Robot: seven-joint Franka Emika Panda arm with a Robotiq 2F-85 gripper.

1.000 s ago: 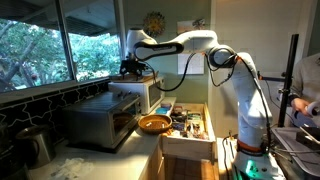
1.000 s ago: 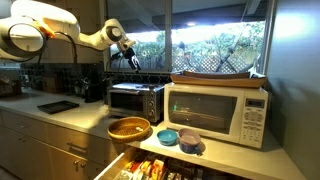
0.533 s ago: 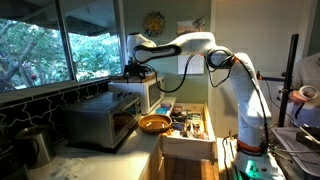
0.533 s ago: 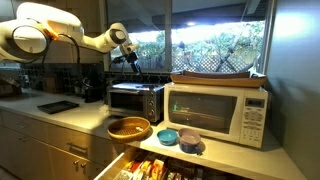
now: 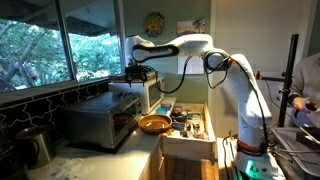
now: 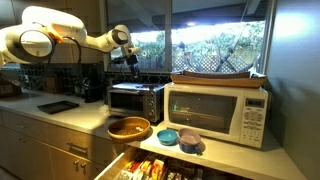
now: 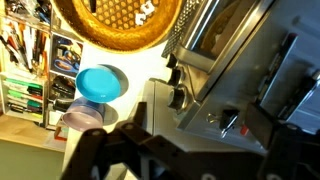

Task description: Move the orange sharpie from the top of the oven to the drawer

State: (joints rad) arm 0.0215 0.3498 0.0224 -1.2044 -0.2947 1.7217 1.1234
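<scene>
Jaws look spread over the oven (image 6: 135,102); I can't spot the sharpie, so closing could knock it off.

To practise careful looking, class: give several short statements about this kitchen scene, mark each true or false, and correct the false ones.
The drawer is open. True.
The orange bowl sits inside the drawer. False: it stands on the counter.
The gripper is above the small oven. True.
The blue bowl rests on top of the microwave. False: it sits on the counter in front of it.
</scene>
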